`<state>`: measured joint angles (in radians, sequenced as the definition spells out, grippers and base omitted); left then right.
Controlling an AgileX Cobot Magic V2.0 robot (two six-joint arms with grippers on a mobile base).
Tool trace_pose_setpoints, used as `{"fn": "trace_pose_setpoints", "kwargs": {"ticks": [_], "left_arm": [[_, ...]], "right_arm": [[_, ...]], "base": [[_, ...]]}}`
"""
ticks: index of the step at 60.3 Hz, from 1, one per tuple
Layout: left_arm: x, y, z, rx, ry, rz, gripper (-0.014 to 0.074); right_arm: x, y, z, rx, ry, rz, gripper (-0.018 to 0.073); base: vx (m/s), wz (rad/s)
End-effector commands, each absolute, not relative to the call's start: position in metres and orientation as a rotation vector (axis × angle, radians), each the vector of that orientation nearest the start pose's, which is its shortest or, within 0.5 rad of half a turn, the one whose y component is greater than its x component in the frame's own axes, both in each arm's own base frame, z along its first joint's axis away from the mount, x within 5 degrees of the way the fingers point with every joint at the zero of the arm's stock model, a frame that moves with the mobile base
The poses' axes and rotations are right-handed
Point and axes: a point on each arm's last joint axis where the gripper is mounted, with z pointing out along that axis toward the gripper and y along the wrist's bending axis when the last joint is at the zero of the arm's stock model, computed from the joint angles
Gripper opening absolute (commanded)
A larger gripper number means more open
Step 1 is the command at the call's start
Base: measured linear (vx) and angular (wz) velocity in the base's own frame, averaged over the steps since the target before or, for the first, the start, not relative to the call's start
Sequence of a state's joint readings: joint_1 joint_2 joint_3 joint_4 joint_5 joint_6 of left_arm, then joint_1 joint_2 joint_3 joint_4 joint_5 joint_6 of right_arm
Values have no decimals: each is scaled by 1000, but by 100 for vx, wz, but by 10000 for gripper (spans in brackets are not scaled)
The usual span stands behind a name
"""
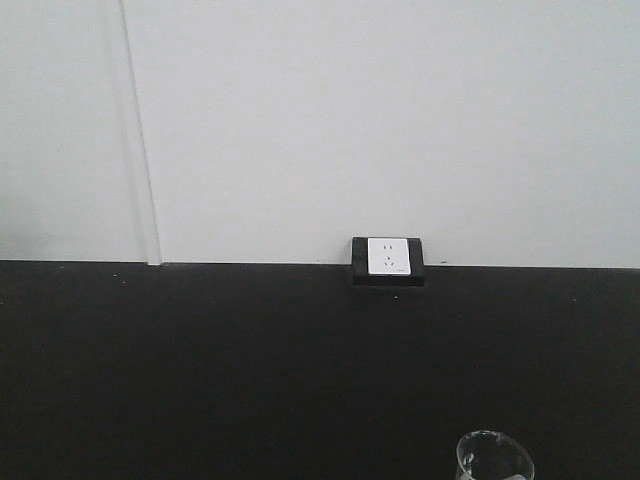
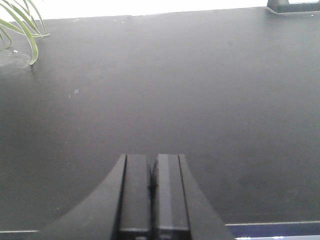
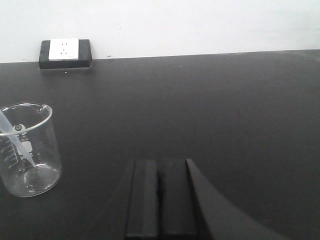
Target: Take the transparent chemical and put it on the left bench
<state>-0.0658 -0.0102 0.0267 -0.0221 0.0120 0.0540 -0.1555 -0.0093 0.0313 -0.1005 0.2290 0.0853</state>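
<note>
Left pincer (image 2: 152,161) and right pincer (image 3: 159,163) are pressed together, empty; the front view crops the transparent chemical (image 1: 494,458).

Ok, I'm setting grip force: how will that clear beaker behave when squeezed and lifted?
The beaker looks thin-walled and smooth, so probably fragile and slippery under a hard squeeze. It stands upright on a flat base, so a push would likely slide it, not roll it. The pale stick leaning inside may shift when lifted.
</note>
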Motion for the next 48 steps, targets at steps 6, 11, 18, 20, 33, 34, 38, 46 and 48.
{"fn": "trace_pose_setpoints", "kwargs": {"ticks": [6, 11, 18, 20, 33, 34, 38, 46, 48], "left_arm": [[55, -4, 206, 64, 1429, -35, -3], [55, -4, 206, 64, 1429, -35, -3], [55, -4, 206, 64, 1429, -35, -3], [55, -4, 206, 64, 1429, -35, -3], [55, -4, 206, 64, 1429, -35, -3], [55, -4, 206, 64, 1429, -35, -3], [55, -4, 206, 64, 1429, -35, -3], [55, -4, 206, 64, 1429, -35, -3], [55, -4, 206, 64, 1429, -35, -3]], "right_arm": [[55, -10, 189, 120, 1641, -157, -7], [55, -10, 189, 120, 1641, -157, -7], [55, -10, 189, 120, 1641, -157, -7], [55, -10, 189, 120, 1641, -157, -7], [55, -10, 189, 120, 1641, -157, -7], [55, -10, 189, 120, 1641, -157, -7], [55, -10, 189, 119, 1640, -157, -7], [56, -10, 194, 110, 1581, -156, -7], [56, -9, 197, 107, 1548, -153, -7]], "base": [[0, 0], [0, 0], [0, 0], [0, 0], [0, 0], [0, 0], [0, 0], [0, 0], [0, 0]]}}
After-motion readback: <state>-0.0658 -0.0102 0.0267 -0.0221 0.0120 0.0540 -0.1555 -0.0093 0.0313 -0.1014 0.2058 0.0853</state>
